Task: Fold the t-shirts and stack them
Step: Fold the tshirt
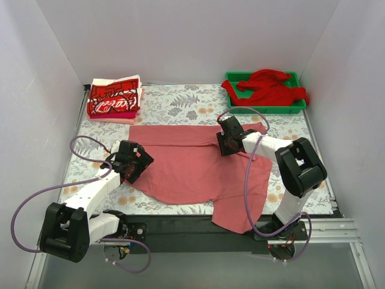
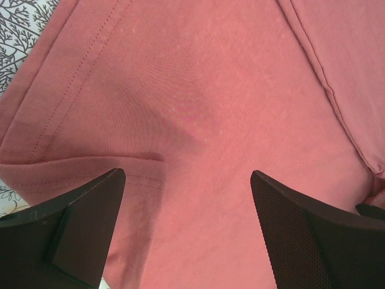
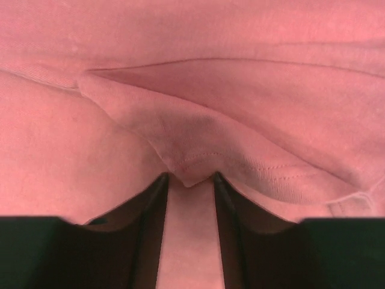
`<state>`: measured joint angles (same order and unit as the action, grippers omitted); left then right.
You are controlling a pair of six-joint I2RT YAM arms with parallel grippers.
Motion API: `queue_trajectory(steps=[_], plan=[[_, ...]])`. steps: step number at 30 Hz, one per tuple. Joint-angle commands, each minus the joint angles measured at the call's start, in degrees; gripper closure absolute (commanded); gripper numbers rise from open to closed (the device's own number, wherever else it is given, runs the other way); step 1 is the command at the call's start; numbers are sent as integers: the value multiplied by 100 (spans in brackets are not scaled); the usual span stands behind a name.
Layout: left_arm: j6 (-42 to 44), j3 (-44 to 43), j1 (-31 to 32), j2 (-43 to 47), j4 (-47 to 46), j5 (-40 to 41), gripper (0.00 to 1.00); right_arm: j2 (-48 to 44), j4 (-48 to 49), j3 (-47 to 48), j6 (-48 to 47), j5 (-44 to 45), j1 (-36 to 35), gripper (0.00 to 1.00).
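A salmon-pink t-shirt [image 1: 192,165] lies spread on the table, its lower right part hanging over the near edge. My left gripper [image 1: 133,164] is open over the shirt's left edge, and its wrist view shows wide-apart fingers [image 2: 90,205] above pink cloth [image 2: 204,90] with a stitched hem. My right gripper [image 1: 227,142] is at the shirt's upper right. Its fingers [image 3: 150,205] stand close together with a folded hem corner [image 3: 189,174] pinched between them. A bright red tee [image 1: 269,88] lies crumpled in the tray. Folded red-and-white printed tees [image 1: 114,99] are stacked at the back left.
A green plastic tray [image 1: 262,109] stands at the back right. The table has a floral cover [image 1: 180,102]. White walls close in the left, back and right sides. Cables loop beside both arms.
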<state>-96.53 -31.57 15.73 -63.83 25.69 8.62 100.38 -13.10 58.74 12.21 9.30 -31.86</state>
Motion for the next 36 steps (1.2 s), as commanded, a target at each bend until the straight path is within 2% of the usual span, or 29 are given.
queue_trajectory(steps=[1,9,22,28,33,36], plan=[[-76,-33,27,213,76,26,15,105,133,32,141,-7,4,64],[-138,-33,36,407,76,-176,15,-220,177,-73,194,-104,-5,87],[-164,28,97,530,120,-309,15,-308,71,155,18,19,-5,81],[-147,37,106,574,120,-309,15,-317,45,234,-17,-112,-13,96],[-129,46,124,600,120,-335,15,-457,-166,208,9,-147,-40,99],[-164,98,132,697,164,-335,14,-729,-351,15,430,-1119,-285,99]])
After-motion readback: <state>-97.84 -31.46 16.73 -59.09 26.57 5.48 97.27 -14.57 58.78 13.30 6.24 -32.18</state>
